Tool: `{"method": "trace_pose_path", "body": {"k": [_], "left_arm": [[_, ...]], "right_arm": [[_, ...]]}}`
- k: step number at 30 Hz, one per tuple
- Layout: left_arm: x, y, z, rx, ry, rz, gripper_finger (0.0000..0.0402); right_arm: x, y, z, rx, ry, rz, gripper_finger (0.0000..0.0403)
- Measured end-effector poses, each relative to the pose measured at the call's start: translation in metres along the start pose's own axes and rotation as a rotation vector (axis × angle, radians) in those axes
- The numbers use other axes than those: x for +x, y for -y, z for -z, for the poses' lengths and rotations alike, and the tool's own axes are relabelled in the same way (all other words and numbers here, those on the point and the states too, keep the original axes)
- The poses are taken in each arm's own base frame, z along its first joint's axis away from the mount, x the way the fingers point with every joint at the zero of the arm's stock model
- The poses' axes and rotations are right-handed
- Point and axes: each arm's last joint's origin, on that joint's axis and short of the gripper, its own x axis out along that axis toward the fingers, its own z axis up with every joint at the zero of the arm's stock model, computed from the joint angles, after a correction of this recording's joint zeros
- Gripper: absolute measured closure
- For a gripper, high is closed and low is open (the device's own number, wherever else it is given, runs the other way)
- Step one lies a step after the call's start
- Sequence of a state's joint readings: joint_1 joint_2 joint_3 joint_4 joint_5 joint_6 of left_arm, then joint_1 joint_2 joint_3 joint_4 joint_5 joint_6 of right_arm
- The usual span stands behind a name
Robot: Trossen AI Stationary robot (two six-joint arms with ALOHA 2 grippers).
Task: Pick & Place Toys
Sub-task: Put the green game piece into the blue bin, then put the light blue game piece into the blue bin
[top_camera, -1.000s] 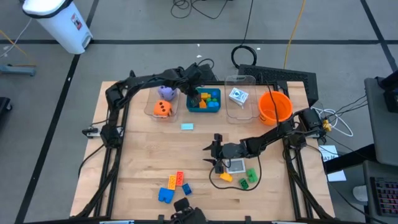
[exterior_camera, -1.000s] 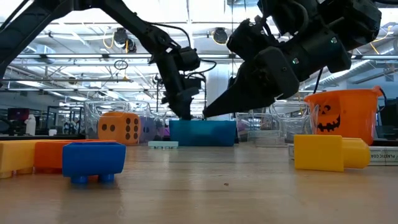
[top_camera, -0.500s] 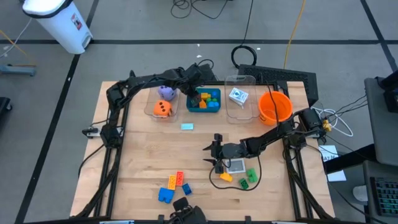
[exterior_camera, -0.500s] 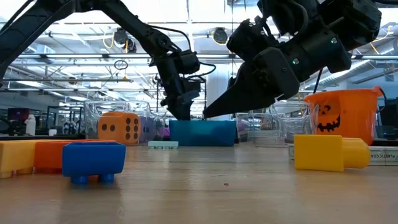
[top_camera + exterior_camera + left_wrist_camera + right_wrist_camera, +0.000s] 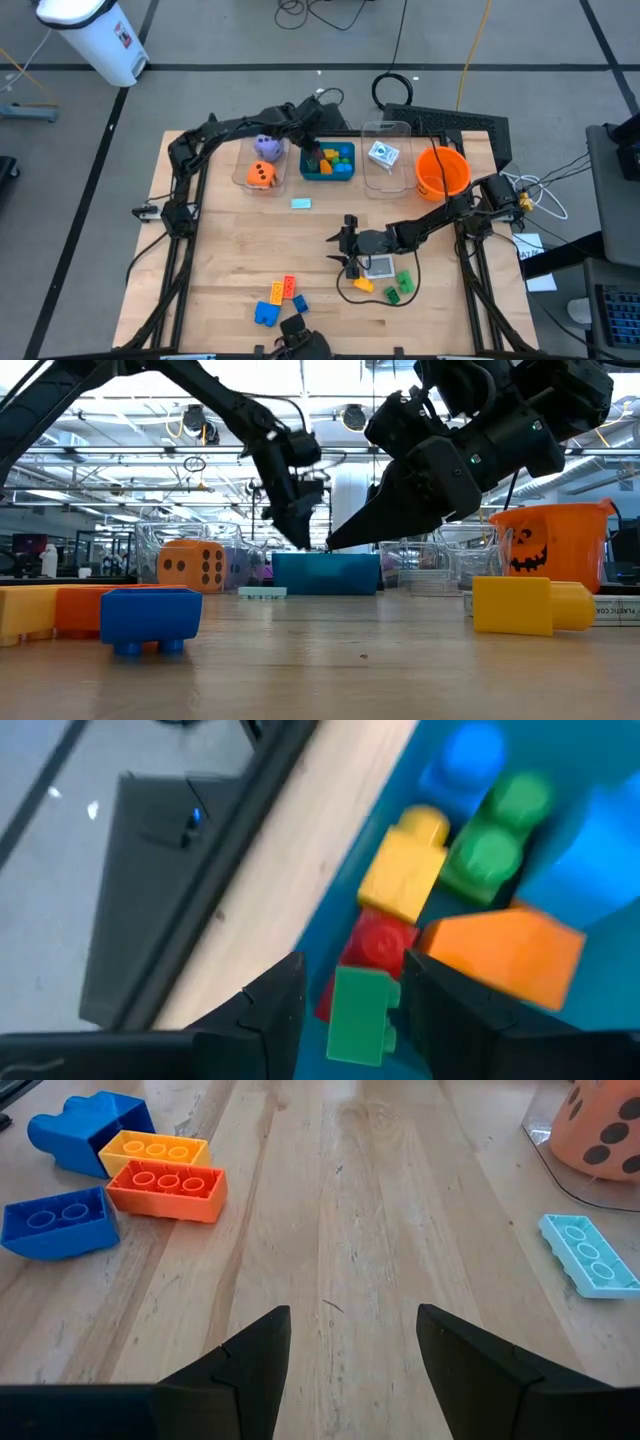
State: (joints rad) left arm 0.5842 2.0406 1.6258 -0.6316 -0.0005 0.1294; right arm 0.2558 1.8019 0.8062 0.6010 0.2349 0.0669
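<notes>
My left gripper [image 5: 310, 153] is open over the left end of the teal tray [image 5: 345, 176], which holds yellow, green, blue, red and orange bricks. In the left wrist view a green brick [image 5: 360, 1015] lies on a red brick [image 5: 375, 942] between the fingers, with a gap on one side. My right gripper [image 5: 341, 252] is open and empty, just above the table at mid right. A white card [image 5: 380, 266], a yellow brick [image 5: 364, 285] and green bricks [image 5: 400, 286] lie beside it. Blue, yellow and orange bricks [image 5: 160, 1175] lie near the front edge.
A clear bin [image 5: 243, 177] left of the tray holds a purple die [image 5: 265, 148] and an orange die [image 5: 261, 176]. Another clear bin [image 5: 385, 180] and an orange bowl [image 5: 441, 172] stand to the right. A light-blue flat brick [image 5: 301, 203] lies mid-table.
My left gripper has risen a little above the teal tray and tipped slightly. My right arm has kept still.
</notes>
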Motion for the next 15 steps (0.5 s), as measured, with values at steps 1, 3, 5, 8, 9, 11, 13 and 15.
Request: {"method": "trace_pose_path", "body": {"k": [1,3,5,8,9,11,13,15], "left_arm": [[-0.007,0.000,-0.004,0.002,0.017,-0.002,0.0225],[-0.021,-0.002,-0.012,0.009,0.053,-0.007,0.0219],[-0.039,-0.003,-0.021,0.022,0.084,-0.013,0.0218],[-0.074,-0.004,-0.033,0.034,0.142,-0.022,0.0221],[-0.085,-0.005,-0.036,0.032,0.162,-0.025,0.0223],[-0.110,-0.005,-0.038,0.028,0.202,-0.017,0.0227],[-0.134,-0.003,-0.037,0.036,0.251,0.015,0.0231],[-0.161,-0.003,-0.035,0.049,0.314,0.051,0.0236]], "right_arm": [[0.000,0.000,0.000,0.000,0.000,0.000,0.0193],[0.000,0.000,0.000,-0.001,0.000,0.000,0.0193],[0.000,0.000,0.000,-0.001,0.000,0.000,0.0193],[0.000,0.000,0.000,0.000,0.000,0.000,0.0193],[0.000,0.000,0.000,0.000,0.000,0.000,0.0193],[0.000,0.000,0.000,-0.001,-0.003,0.000,0.0193],[0.000,-0.001,0.001,-0.003,-0.006,-0.002,0.0193],[-0.001,-0.002,0.001,-0.005,-0.007,-0.006,0.0193]]}}
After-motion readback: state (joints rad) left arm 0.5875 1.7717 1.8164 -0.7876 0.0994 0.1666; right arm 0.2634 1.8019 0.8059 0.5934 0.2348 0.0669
